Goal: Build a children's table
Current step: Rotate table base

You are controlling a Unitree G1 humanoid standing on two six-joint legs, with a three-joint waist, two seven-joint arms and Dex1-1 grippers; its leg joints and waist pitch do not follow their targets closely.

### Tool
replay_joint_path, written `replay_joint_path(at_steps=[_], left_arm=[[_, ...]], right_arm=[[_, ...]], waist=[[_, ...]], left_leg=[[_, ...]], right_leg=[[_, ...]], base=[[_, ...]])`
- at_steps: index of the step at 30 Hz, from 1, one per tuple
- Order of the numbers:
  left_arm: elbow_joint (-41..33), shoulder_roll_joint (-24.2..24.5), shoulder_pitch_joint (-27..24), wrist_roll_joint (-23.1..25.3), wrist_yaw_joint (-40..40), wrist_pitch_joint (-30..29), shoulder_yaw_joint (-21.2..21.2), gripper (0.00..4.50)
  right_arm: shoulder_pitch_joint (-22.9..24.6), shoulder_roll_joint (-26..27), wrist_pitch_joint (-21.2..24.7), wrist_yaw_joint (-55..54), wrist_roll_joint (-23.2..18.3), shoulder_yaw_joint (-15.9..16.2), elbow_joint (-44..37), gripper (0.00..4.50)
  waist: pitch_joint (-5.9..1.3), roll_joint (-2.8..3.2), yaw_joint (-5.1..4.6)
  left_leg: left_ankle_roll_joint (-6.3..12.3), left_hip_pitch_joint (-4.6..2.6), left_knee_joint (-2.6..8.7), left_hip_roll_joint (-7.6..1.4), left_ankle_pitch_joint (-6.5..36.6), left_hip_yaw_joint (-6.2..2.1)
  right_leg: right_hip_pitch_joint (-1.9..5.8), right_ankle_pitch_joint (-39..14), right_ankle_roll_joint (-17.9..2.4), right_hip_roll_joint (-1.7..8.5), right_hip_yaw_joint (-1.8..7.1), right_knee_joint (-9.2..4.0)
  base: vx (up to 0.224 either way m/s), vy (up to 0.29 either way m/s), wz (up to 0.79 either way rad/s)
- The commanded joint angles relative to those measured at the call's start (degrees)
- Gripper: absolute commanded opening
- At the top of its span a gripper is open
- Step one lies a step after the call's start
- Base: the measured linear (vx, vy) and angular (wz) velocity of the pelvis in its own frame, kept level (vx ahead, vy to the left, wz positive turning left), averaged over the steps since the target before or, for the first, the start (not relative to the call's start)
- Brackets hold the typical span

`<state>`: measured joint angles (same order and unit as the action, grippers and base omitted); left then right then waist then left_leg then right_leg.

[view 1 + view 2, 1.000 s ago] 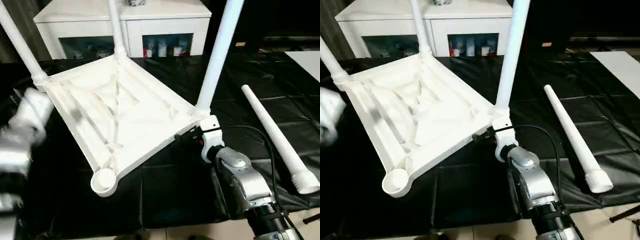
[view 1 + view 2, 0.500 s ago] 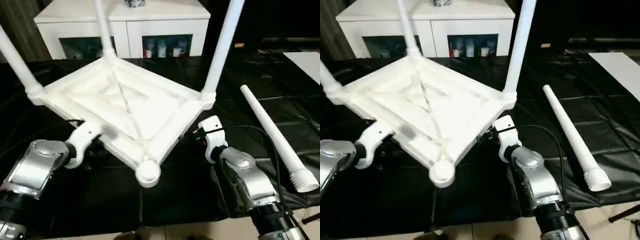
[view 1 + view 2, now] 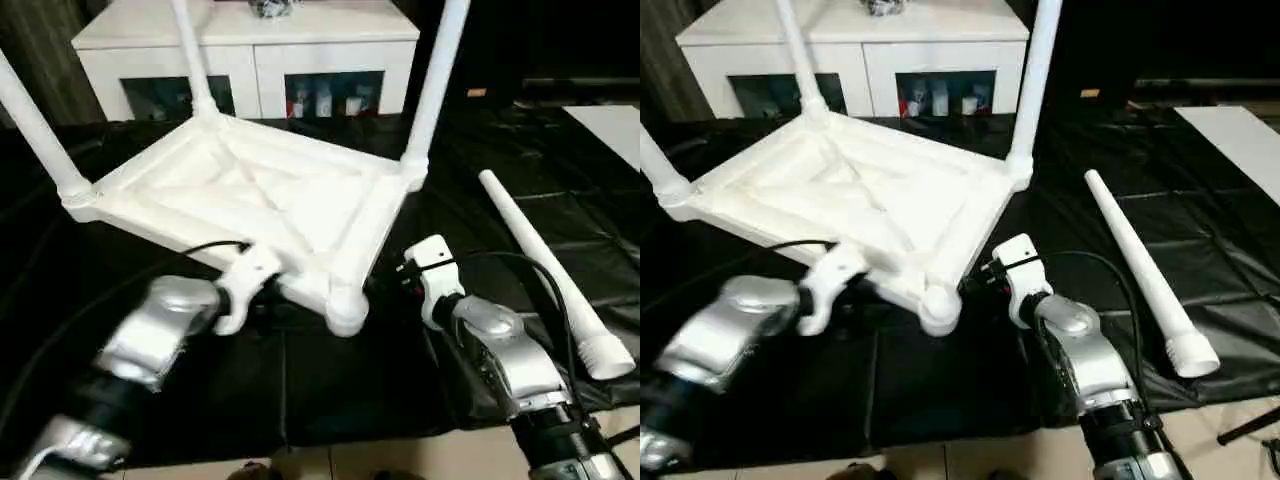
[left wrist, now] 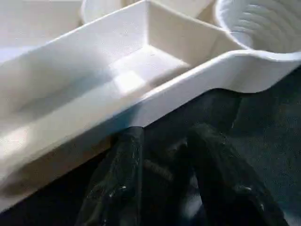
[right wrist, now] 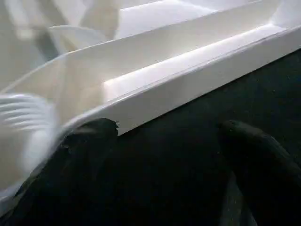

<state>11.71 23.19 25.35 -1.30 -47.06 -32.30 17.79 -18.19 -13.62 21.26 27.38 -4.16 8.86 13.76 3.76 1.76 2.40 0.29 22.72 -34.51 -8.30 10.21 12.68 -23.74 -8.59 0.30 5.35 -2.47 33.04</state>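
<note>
On the black cover: one tabletop; three fitted legs; one loose leg.

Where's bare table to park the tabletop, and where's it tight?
Bare black work table lies near the front edge between the two forearms, also far right beyond the loose leg. Tight around the empty corner socket, where left hand and right hand flank the tabletop.

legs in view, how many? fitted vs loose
4. Three fitted legs stand in the upturned table top's left, far and right corners; one loose leg lies beside it.
</note>
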Motion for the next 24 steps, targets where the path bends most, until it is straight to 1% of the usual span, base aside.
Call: replay_joint_path(at_steps=[1, 2, 3, 4, 5, 6, 7, 8, 9, 10, 11, 12, 13, 14, 15, 16, 17, 18, 19, 20, 21, 22, 23, 24], left_arm=[[-0.15, -1.66, 2.36, 0.39, 1.07, 3.87, 0.72, 1.72], [0.04, -2.14, 2.69, 0.32, 1.02, 7.4, 0.45, 1.72], [-0.86, -1.91, 2.6, -0.41, -0.47, 10.62, 0.18, 1.72], [-0.86, -1.91, 2.6, -0.41, -0.47, 10.62, 0.18, 1.72], [-2.17, -1.21, 2.46, -1.29, -2.42, 11.91, 0.06, 1.72], [-4.28, 0.33, 2.36, -2.81, -5.81, 11.94, -0.11, 1.72], [-5.77, 1.86, 2.4, -4.07, -8.87, 11.15, -0.16, 1.92], [-6.54, 2.67, 2.42, -4.73, -10.51, 10.82, -0.2, 2.02], [-6.97, 3.99, 2.74, -5.06, -12.79, 11.36, -0.06, 2.07], [-6.34, 5.28, 3.96, -5.45, -15.56, 11.9, -0.17, 2.07], [-5.54, 5.55, 4.78, -5.44, -16.3, 12.26, -0.26, 2.11], [-3.52, 5.55, 6.33, -4.88, -16.61, 13.49, -0.29, 2.23], [-2.04, 5.47, 7.26, -4.4, -16.71, 14.67, -0.3, 2.39], [1.35, 4.99, 9.17, -3.08, -16.17, 16.87, -0.08, 2.5], [4.89, 4.64, 11.02, -1.29, -15.67, 19.39, 0.71, 2.5], [5.99, 4.56, 11.57, -0.88, -15.7, 20.13, 1.01, 2.5], [8.04, 4.44, 12.57, -0.14, -15.85, 21.53, 1.63, 2.55], [10.25, 4.26, 13.55, 0.57, -16.31, 23.3, 2.33, 2.69], [10.94, 4.18, 13.89, 0.89, -16.46, 23.74, 2.69, 2.69], [14.68, 3.79, 15.75, 2.66, -17.22, 26.1, 4.69, 2.84], [17.15, 3.56, 16.99, 4.27, -17.0, 27.98, 6.05, 2.84], [18.56, 3.51, 17.75, 5.16, -16.94, 29.1, 6.9, 2.84], [20.48, 3.55, 18.56, 6.11, -17.91, 30.27, 8.09, 2.84], [22.17, 3.6, 19.26, 6.93, -18.79, 31.28, 9.09, 2.84]], right_arm=[[0.12, 0.39, -0.6, 2.83, -1.39, 2.25, -2.46, 4.19], [0.28, -0.33, -0.76, 3.4, -1.25, 2.04, -3.28, 4.19], [0.43, -1.13, -0.69, 3.78, -1.1, 1.73, -4.09, 4.19], [0.43, -1.13, -0.69, 3.78, -1.1, 1.73, -4.09, 4.19], [0.59, -2.01, -0.6, 4.22, -1.04, 1.38, -4.98, 4.19], [0.88, -3.58, -0.11, 4.96, -1.04, 0.71, -6.63, 4.19], [1.14, -5.11, 0.25, 5.83, -1.26, 0.06, -7.9, 4.19], [1.29, -5.93, 0.45, 6.3, -1.38, -0.29, -8.58, 4.19], [1.61, -7.43, 0.69, 7.3, -1.62, -0.9, -9.64, 4.19], [2.26, -10.32, 0.7, 9.38, -1.61, -1.67, -11.29, 4.19], [2.56, -11.64, 0.62, 10.4, -1.63, -1.93, -11.92, 4.19], [3.05, -13.62, 0.53, 12.05, -1.73, -2.25, -12.81, 4.19], [3.34, -14.76, 0.53, 12.97, -1.86, -2.4, -13.36, 4.19], [3.84, -16.78, 0.21, 14.83, -1.97, -2.46, -14.21, 4.19], [4.26, -18.42, 0.32, 16.53, -2.27, -2.48, -15.02, 4.19], [4.41, -18.93, 0.44, 17.06, -2.38, -2.45, -15.33, 4.19], [4.69, -19.88, 0.73, 18.04, -2.62, -2.4, -15.94, 4.19], [4.98, -20.83, 0.91, 19.14, -2.76, -2.18, -16.61, 4.19], [5.1, -21.11, 1.04, 19.54, -2.87, -2.1, -16.86, 4.19], [5.76, -22.64, 1.72, 21.7, -3.54, -1.68, -18.23, 4.19], [6.14, -23.5, 1.81, 22.75, -3.62, -1.3, -19.03, 4.19], [6.41, -24.11, 1.93, 23.34, -3.74, -1.03, -19.65, 4.19], [6.63, -24.55, 2.26, 23.79, -3.88, -0.71, -20.5, 4.19], [6.78, -24.91, 2.57, 24.14, -4.02, -0.45, -21.19, 4.19]], waist=[[-3.71, 0.22, -0.42], [-3.69, 0.35, -0.57], [-3.69, 0.22, -0.57], [-3.79, 0.25, -0.48], [-3.72, 0.29, -0.38], [-3.68, 0.36, -0.35], [-3.75, 0.43, -0.31], [-3.7, 0.42, -0.29], [-3.6, 0.68, -0.33], [-3.55, 0.55, -0.48], [-3.56, 0.62, -0.43], [-3.42, 0.51, -0.46], [-3.42, 0.47, -0.49], [-3.35, 0.52, -0.54], [-3.39, 0.66, -0.64], [-3.38, 0.51, -0.7], [-3.37, 0.38, -0.85], [-3.26, 0.54, -0.99], [-3.36, 0.47, -1.06], [-3.24, 0.66, -1.29], [-3.37, 0.96, -1.51], [-3.11, 1.1, -1.68], [-3.02, 1.41, -1.93], [-3.04, 1.36, -2.09]], left_leg=[[-3.86, -2.68, 5.23, -4.28, 28.28, -3.8], [-3.84, -2.76, 5.18, -4.26, 28.69, -3.85], [-3.73, -2.87, 5.13, -4.25, 28.84, -3.79], [-3.54, -3.03, 5.04, -4.3, 28.75, -3.75], [-3.48, -3.11, 5.06, -4.34, 28.93, -3.76], [-3.58, -3.07, 5.14, -4.35, 29.28, -3.8], [-3.71, -2.99, 5.33, -4.54, 29.55, -3.87], [-3.72, -2.76, 5.59, -4.65, 29.69, -3.91], [-3.85, -2.76, 5.64, -4.6, 30.08, -3.88], [-4.09, -2.96, 5.64, -4.5, 30.85, -3.79], [-4.17, -3.08, 5.48, -4.36, 31.03, -3.7], [-4.15, -3.17, 5.44, -4.3, 31.29, -3.57], [-4.01, -3.36, 5.16, -4.17, 31.55, -3.59], [-3.78, -3.41, 4.91, -4.0, 31.56, -3.62], [-3.5, -3.22, 4.8, -3.93, 31.23, -3.88], [-3.38, -3.07, 4.86, -3.95, 31.03, -3.92], [-3.06, -2.84, 4.82, -3.98, 30.91, -4.15], [-2.82, -2.91, 4.73, -3.96, 31.51, -4.3], [-2.85, -2.86, 4.76, -4.02, 31.45, -4.45], [-2.5, -2.68, 4.88, -4.08, 32.11, -4.77], [-2.84, -2.75, 5.18, -4.41, 33.12, -5.11], [-2.84, -2.54, 5.44, -4.5, 34.23, -5.34], [-3.34, -2.74, 5.68, -4.61, 36.73, -5.67], [-3.49, -3.1, 5.67, -4.56, 37.73, -5.63]], right_leg=[[0.98, -30.47, -6.21, 3.41, 1.77, -5.32], [0.87, -31.25, -5.93, 3.36, 1.65, -5.43], [0.77, -31.77, -5.67, 3.32, 1.63, -5.65], [0.65, -31.93, -5.48, 3.37, 1.71, -5.74], [0.51, -31.73, -5.69, 3.33, 1.69, -5.73], [0.54, -31.89, -5.64, 3.29, 1.65, -5.65], [0.73, -30.95, -6.06, 3.34, 1.69, -5.34], [0.95, -30.13, -6.27, 3.33, 1.71, -5.1], [0.84, -29.92, -6.36, 3.22, 1.71, -5.02], [0.69, -29.79, -6.33, 3.02, 1.7, -5.06], [0.72, -30.26, -6.29, 3.14, 1.76, -5.01], [0.58, -31.03, -6.09, 3.08, 1.79, -5.25], [0.59, -32.67, -5.66, 3.15, 1.71, -5.45], [0.55, -34.43, -5.18, 3.21, 1.57, -5.82], [0.87, -35.76, -4.39, 3.31, 1.39, -5.92], [1.03, -36.13, -4.15, 3.37, 1.32, -5.99], [1.17, -37.51, -3.75, 3.58, 1.16, -6.06], [1.21, -39.36, -3.16, 3.57, 0.8, -6.43], [1.41, -39.16, -3.42, 3.72, 0.7, -6.34], [1.72, -39.77, -3.03, 3.62, 0.19, -6.58], [2.2, -37.39, -3.89, 3.83, -0.22, -6.37], [2.3, -36.95, -3.83, 3.64, -0.56, -6.54], [2.4, -36.57, -3.42, 3.53, -0.94, -6.67], [2.3, -36.45, -3.59, 3.55, -1.12, -6.85]], base=[[0.0, 0.0, 0.0], [0.0, 0.0, 0.0], [0.0, 0.0, 0.0], [0.0, 0.0, 0.0], [0.0, 0.0, 0.0], [0.0, 0.0, 0.0], [0.0, 0.0, 0.0], [0.0, 0.0, 0.0], [0.0, 0.0, 0.0], [0.0, 0.0, 0.0], [0.0, 0.0, 0.0], [0.0, 0.0, 0.0], [0.0, 0.0, 0.0], [0.0, 0.0, 0.0], [0.0, 0.0, 0.0], [0.0, 0.0, 0.0], [0.0, 0.0, 0.0], [0.0, 0.0, 0.0], [0.0, 0.0, 0.0], [0.0, 0.0, 0.0], [0.0, 0.0, 0.0], [0.0, 0.0, 0.0], [0.0, 0.0, 0.0], [0.0, 0.0, 0.0]])
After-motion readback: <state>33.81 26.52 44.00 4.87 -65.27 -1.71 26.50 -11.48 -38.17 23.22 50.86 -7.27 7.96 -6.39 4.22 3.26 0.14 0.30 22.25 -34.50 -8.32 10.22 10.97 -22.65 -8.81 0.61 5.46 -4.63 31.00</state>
